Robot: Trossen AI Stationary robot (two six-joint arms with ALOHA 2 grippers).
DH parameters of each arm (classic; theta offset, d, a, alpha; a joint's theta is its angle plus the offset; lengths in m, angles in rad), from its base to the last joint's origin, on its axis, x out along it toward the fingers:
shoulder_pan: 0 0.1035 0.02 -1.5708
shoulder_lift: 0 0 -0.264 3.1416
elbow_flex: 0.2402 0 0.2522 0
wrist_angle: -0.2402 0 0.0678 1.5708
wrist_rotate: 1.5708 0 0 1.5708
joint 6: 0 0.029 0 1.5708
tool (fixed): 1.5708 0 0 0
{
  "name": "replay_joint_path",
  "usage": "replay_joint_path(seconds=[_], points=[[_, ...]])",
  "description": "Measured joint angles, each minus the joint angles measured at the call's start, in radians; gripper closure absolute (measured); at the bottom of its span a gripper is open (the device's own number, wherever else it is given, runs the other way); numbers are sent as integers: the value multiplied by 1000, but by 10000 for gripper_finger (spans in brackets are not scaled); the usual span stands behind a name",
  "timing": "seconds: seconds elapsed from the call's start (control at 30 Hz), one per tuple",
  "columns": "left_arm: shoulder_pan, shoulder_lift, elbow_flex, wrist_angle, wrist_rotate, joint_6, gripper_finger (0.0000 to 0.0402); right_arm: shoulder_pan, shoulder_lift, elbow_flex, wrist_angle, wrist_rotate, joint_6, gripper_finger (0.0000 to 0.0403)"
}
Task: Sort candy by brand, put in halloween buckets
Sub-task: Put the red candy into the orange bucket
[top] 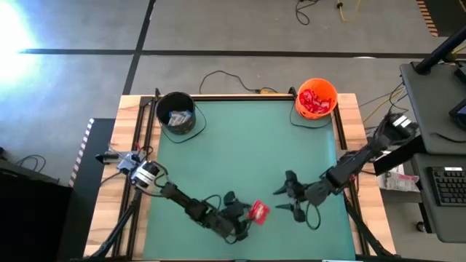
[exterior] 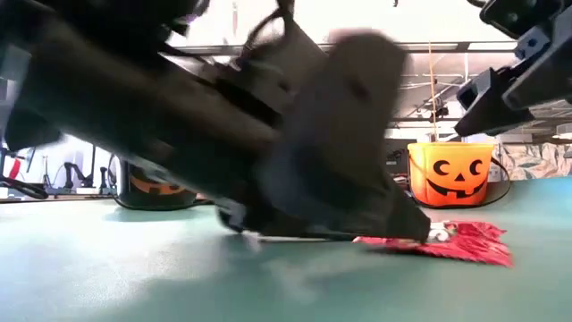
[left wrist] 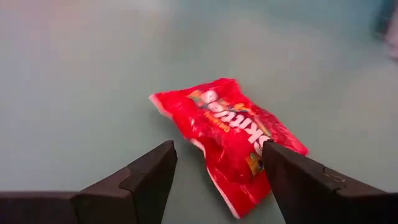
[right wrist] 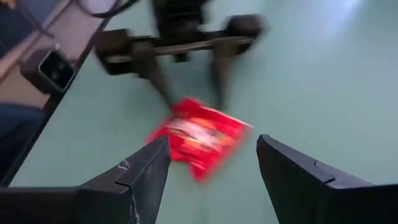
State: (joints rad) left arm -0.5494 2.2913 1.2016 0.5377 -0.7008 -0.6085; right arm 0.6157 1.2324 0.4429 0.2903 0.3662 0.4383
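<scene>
One shiny red candy packet lies flat on the green mat near the table's front edge. My left gripper is low over the mat just left of it, open, its fingers astride the packet's near end. My right gripper hovers open to the right of the packet, pointing at it, with a gap between. The orange pumpkin bucket stands at the far right corner with red packets inside. At the far left, the black bucket holds pale sweets. My left gripper comes at the packet slanting down from the table's left. One fingertip stands at the packet's near edge. I cannot tell whether it touches. The packet lies flat on the mat.
A wooden frame borders the green mat. Cables lie behind the far edge. In the low view the left arm fills most of the picture, with the orange bucket and black bucket behind it.
</scene>
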Motion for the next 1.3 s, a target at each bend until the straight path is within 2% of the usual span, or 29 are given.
replay_joint_path(seconds=[0.2,0.4,0.5,0.6,0.67,0.73,0.83,0.97,1.1,1.23,1.3], points=[[92,26,37,-18,-71,155,170,17,204,121,-22,14,-59,168],[125,-40,42,-42,-106,277,170,-6,339,242,-229,224,25,168],[96,-109,39,-40,-103,332,170,-17,375,296,-304,277,23,167],[59,-170,33,-95,-103,375,170,-60,411,322,-299,271,64,165],[33,-212,32,-171,-116,375,170,-102,435,327,-299,215,119,165],[5,-251,32,-249,-161,338,170,-139,466,325,-298,172,182,169],[-40,-287,32,-377,-240,261,170,-171,516,323,-281,172,227,178],[-90,-319,29,-483,-260,150,170,-184,596,323,-280,149,198,209],[-125,-327,29,-500,-293,117,170,-185,652,323,-274,154,198,269],[-134,-327,26,-530,-322,69,170,-185,662,323,-275,191,196,336],[-134,-327,24,-581,-321,17,170,-189,641,321,-282,180,172,342]])
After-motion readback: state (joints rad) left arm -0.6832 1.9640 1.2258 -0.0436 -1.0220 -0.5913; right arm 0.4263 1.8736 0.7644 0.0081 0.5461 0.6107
